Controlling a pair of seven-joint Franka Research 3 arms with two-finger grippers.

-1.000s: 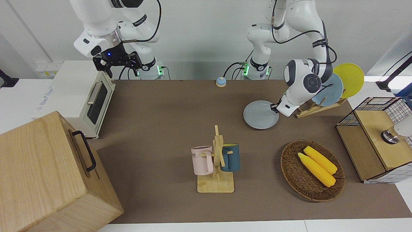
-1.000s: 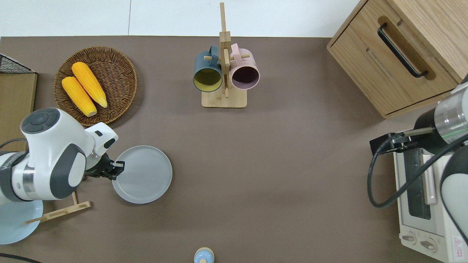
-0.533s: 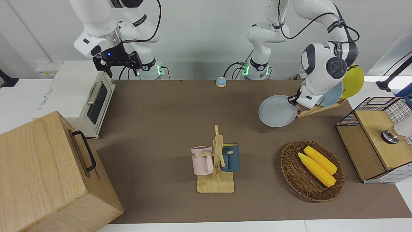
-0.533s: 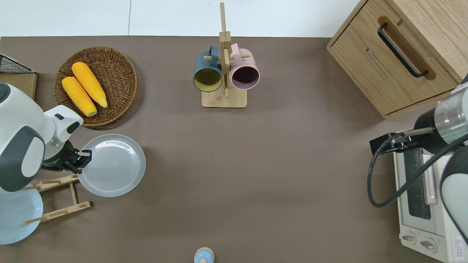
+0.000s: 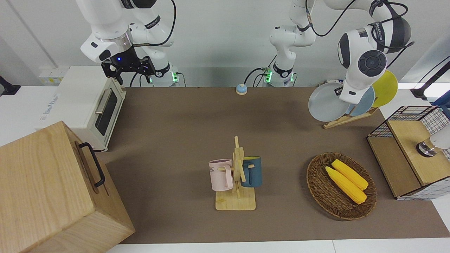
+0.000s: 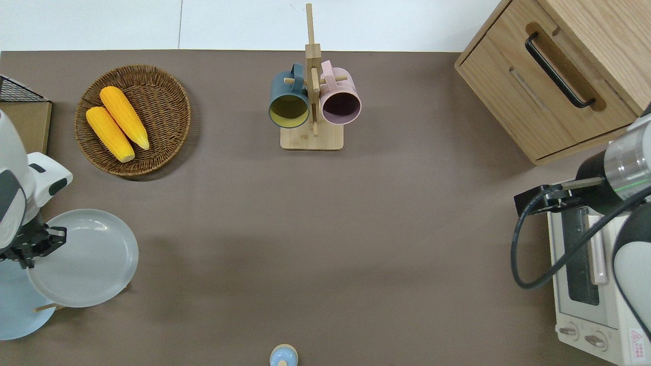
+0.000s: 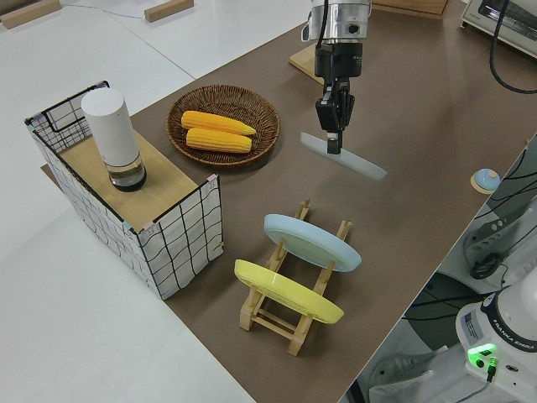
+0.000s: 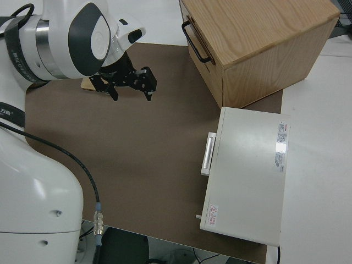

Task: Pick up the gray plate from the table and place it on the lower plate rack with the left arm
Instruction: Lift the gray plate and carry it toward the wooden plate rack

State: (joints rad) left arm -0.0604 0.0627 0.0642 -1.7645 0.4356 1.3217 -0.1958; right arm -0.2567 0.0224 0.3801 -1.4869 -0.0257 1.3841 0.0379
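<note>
A brown counter (image 5: 182,119) fills the room, with white walls at the robots' end. On it stand a toaster oven (image 5: 92,105), a wooden cabinet (image 5: 49,189), a mug stand (image 5: 236,182) with two mugs, and a basket of corn (image 5: 341,184).

The left gripper (image 6: 35,244) is up in the air. Its fingers (image 7: 334,126) are clamped on the rim of the gray plate (image 6: 84,258). The plate hangs tilted, off the counter. From above it is over the lower plate rack (image 7: 294,315), at the left arm's end of the counter. The rack already holds a light blue plate (image 7: 312,242) and a yellow plate (image 7: 289,292), both leaning in their slots. The free slot looks like the one next to the light blue plate.

The pick-up is done. This is the carry step, close to the end.

Next, I think the arm must tip the plate more upright, line its edge up with the free slot, and lower it slowly. It should not bump the light blue plate. Then the fingers can let go.

The right gripper (image 8: 130,82) is parked, and its fingers are spread apart with nothing in them.
</note>
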